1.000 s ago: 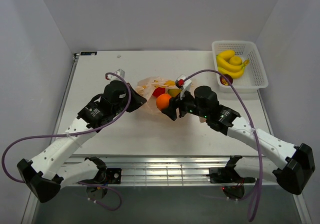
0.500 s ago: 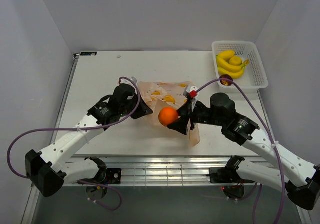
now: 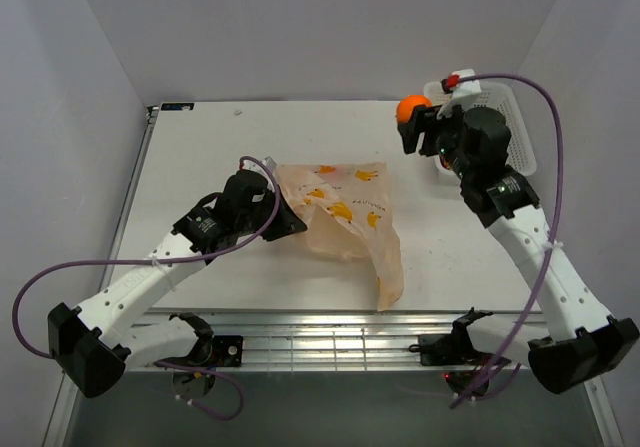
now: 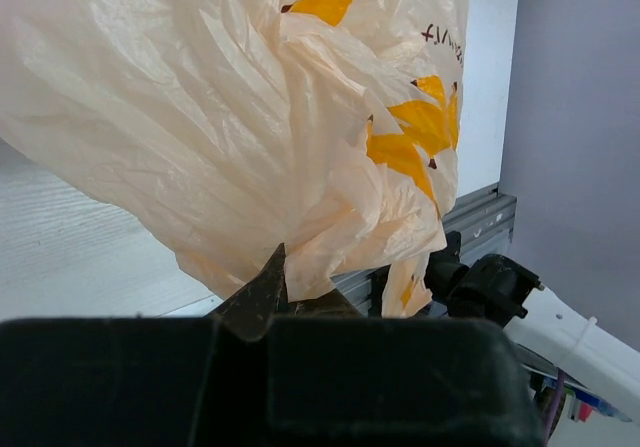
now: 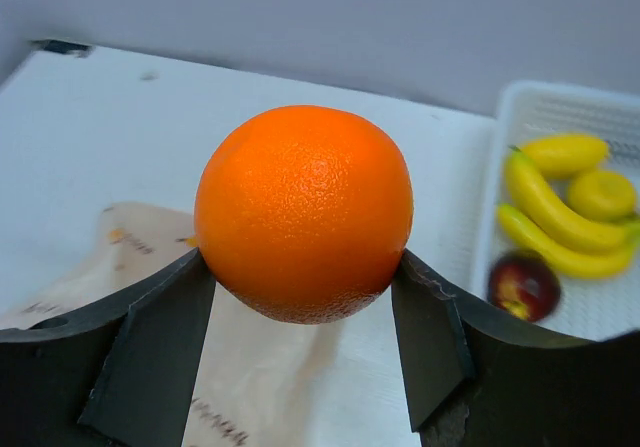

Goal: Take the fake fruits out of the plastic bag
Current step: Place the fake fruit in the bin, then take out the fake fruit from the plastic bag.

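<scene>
Between grey walls (image 3: 320,27), table (image 3: 200,147), plastic bag (image 3: 345,217)

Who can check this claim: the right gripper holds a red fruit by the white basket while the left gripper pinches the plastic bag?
Wrong colour. The right wrist view shows the right gripper holding an orange fruit, not red, by the white basket; the left gripper pinches the plastic bag.

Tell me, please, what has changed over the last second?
The right gripper, shut on the orange fruit, lifted it out of the plastic bag and swung it to the far right, beside the white basket. The bag spread out toward the near edge. The left gripper still holds the bag's left edge; the basket has not moved.
</scene>
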Robot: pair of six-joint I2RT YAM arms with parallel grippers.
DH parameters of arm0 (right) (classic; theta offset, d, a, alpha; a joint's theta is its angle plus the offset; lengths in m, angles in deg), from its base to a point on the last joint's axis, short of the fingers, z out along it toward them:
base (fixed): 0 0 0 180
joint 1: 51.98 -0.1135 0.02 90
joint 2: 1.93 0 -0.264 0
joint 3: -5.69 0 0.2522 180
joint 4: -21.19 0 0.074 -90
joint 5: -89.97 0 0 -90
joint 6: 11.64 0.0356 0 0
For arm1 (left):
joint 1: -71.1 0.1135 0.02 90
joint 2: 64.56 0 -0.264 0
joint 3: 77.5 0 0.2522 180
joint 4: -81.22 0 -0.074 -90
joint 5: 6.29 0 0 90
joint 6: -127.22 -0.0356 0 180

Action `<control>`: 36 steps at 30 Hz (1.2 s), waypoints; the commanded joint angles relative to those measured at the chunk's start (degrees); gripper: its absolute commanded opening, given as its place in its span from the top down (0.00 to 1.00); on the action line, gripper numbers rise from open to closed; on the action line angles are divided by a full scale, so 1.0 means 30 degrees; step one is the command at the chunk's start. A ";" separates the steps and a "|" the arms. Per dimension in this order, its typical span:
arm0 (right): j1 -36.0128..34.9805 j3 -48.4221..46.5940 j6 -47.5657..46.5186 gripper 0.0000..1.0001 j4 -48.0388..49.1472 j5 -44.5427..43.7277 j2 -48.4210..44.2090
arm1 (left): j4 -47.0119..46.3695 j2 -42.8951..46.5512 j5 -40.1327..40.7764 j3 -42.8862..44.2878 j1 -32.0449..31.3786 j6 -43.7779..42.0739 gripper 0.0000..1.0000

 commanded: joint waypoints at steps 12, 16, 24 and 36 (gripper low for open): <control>1.0815 -0.5176 0.2238 0.88 -0.0765 -0.0876 1.1695 | -0.0603 0.0669 -0.1259 0.0375 -0.0103 -0.1364 1.00; 1.0907 -0.7674 0.1948 0.58 -0.2936 -0.3327 1.4335 | -0.0661 0.0787 -0.1289 0.0229 -0.0162 -0.1248 1.00; 1.0877 -0.7500 0.2472 0.10 -0.3345 -0.3839 1.3871 | -0.0983 0.0612 -0.1582 0.0170 -0.0191 -0.1335 1.00; 0.7250 -0.2246 0.2323 0.10 -0.1368 1.1997 0.5883 | -0.1130 0.0640 -0.0997 0.0346 -0.0220 -0.1042 1.00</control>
